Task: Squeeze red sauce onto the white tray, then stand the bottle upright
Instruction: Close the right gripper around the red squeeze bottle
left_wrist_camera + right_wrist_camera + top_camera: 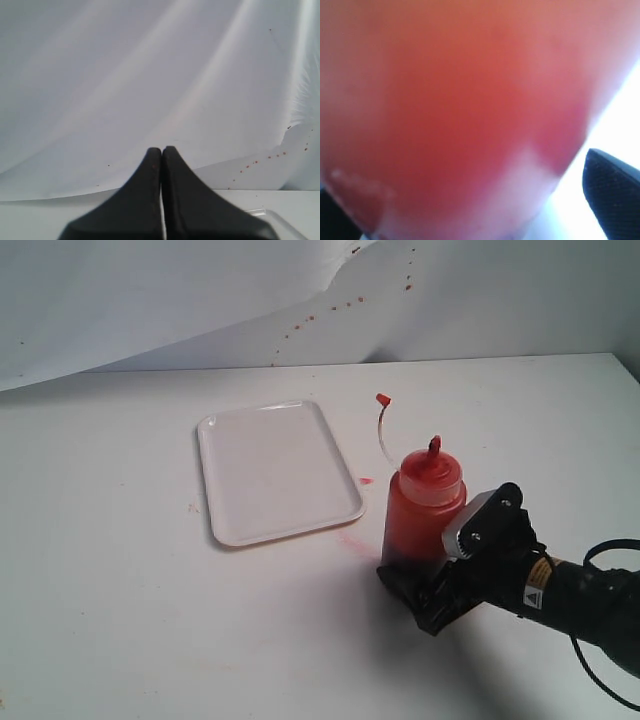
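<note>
The bottle [422,515] stands upright on the table, just right of the white tray [275,470]. Red sauce [410,530] shows darker through its lower wall, and its thin tethered cap [383,398] arches up behind it. No red blobs show on the tray. My right gripper [450,540] is open around the bottle's lower body, one finger on either side. In the right wrist view the bottle [460,100] fills the picture, with a bright gap between it and one finger [612,192]. My left gripper [162,150] is shut on nothing and is out of the exterior view.
Faint pink smears [352,540] mark the table between tray and bottle. Red specks [320,315] dot the white backdrop sheet behind the table. A corner of the tray's rim [280,220] shows in the left wrist view.
</note>
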You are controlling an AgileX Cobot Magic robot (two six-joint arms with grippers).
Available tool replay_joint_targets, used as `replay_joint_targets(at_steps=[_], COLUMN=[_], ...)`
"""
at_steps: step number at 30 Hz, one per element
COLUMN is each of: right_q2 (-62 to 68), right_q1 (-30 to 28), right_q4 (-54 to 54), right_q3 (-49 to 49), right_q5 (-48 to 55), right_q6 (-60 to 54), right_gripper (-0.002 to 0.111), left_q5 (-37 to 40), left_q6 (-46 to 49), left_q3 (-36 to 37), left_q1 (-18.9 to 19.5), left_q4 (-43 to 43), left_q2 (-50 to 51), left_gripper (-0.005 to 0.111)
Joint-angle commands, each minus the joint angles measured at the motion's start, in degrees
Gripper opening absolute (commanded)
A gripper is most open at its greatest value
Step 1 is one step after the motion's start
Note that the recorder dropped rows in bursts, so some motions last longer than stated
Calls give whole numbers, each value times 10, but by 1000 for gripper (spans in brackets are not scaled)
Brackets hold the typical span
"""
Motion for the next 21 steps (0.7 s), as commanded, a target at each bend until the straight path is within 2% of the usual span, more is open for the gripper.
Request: replay_joint_targets(at_steps=[1,11,15,17,19,20,21], right_q2=[1,2,2,2,2,2,2], right_q1=[1,1,1,1,1,1,1], right_q4=[10,10,47,45,23,20,19], right_q3=[-1,-1,-1,-1,-1,-1,-1], right_q5=[-9,-9,11,11,25,31,37], right_q6=[-3,2,24,18,15,15,18], right_gripper=[94,91,91,84,58,50,32], left_q5=[0,0,0,0,0,0,0], left_q6=[-1,-1,-1,-1,-1,-1,-1], left_q3=[2,2,2,2,2,2,2], left_q1=[-4,-4,-4,-4,-4,-4,-4], left_q4=[-5,-5,-5,-5,-5,-5,-5], left_q2=[-1,-1,-1,-1,-1,-1,-1], left_gripper=[0,0,0,0,0,0,0])
